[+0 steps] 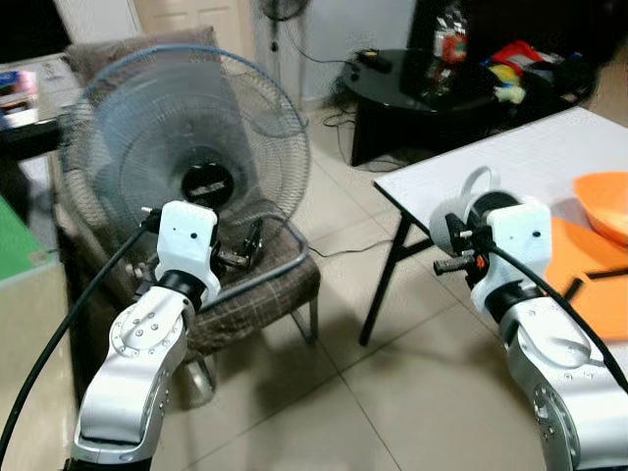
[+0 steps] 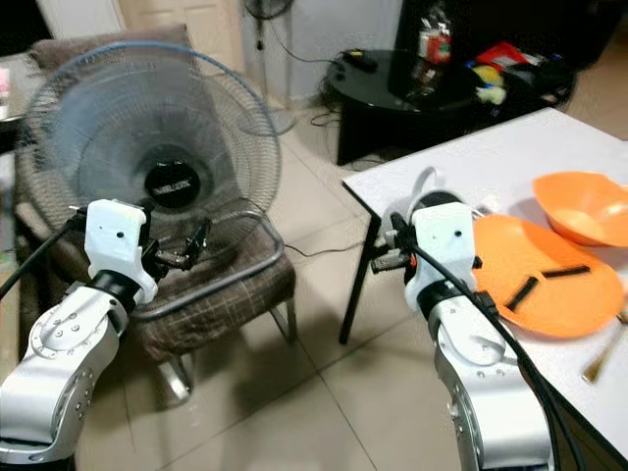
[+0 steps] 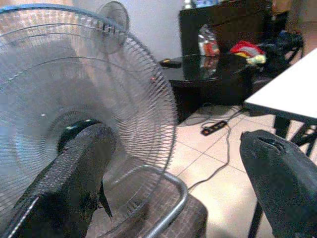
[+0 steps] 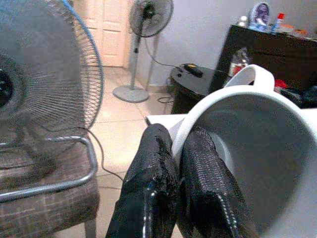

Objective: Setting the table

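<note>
I saw the white table (image 2: 510, 147) running along my right side, its near corner just beside the right arm. Off to my left stood a big electric fan (image 1: 186, 147) propped on a checked chair (image 1: 265, 294) with a metal tube frame. Beyond them was a black round table (image 1: 412, 88) cluttered with packets and a bottle. On the white table, toward its near edge, lay a flat orange plate (image 2: 545, 270) carrying two short dark sticks, with an orange bowl (image 2: 579, 206) just behind it.

My right gripper (image 4: 181, 163) was pinched tight on the rim of a white mug (image 4: 247, 144), one finger inside the wall and one outside, the handle pointing up and away. The mug (image 2: 432, 196) hung over the table's corner, just beside the plate's edge; I could not tell whether it touched the tabletop.

My left gripper (image 3: 173, 178) was spread wide and held nothing, raised in front of the fan over the chair seat.
</note>
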Motion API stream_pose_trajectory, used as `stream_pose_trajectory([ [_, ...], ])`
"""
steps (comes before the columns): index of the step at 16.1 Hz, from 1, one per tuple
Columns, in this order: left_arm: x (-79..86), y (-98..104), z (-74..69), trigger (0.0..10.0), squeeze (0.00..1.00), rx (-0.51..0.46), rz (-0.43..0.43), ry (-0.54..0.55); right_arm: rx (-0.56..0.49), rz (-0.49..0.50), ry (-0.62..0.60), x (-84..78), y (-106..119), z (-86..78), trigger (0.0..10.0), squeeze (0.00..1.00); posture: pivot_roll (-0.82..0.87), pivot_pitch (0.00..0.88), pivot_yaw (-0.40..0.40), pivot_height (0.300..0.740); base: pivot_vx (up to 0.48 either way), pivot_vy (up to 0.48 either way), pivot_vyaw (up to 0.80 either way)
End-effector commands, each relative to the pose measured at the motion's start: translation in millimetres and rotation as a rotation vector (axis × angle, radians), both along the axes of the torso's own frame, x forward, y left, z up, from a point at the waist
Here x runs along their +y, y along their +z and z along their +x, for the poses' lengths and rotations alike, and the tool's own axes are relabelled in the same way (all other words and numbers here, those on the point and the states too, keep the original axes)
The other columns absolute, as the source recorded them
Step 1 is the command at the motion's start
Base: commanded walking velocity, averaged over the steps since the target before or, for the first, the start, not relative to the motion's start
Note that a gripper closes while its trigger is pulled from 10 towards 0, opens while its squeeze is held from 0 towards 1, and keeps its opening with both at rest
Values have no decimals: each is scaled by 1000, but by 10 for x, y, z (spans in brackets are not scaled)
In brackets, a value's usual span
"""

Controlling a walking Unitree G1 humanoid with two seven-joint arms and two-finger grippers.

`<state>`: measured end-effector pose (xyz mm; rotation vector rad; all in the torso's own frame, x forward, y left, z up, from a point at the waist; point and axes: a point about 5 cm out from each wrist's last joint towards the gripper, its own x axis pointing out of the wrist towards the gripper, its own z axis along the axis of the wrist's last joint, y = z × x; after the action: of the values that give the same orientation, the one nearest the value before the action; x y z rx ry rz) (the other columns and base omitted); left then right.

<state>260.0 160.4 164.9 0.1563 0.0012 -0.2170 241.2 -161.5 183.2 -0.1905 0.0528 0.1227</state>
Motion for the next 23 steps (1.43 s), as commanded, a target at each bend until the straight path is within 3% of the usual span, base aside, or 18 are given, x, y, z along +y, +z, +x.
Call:
stream_pose_trajectory([
  [1, 16, 25, 17, 10000, 0, -9, -7, -3, -27, -13, 5, 4, 73, 5, 10000, 0, 52, 0, 13, 740, 0, 0, -800],
  [16, 28, 46, 58, 10000, 0, -24, -15, 0, -53, -29, 32, 32, 141, 55, 10000, 0, 53, 0, 2, 740, 0, 0, -786],
  [23, 41, 15, 41, 10000, 0, -21, -21, 25, -40, -37, 72, 88, 118, 57, 10000, 0, 59, 0, -15, 740, 0, 0, 0],
])
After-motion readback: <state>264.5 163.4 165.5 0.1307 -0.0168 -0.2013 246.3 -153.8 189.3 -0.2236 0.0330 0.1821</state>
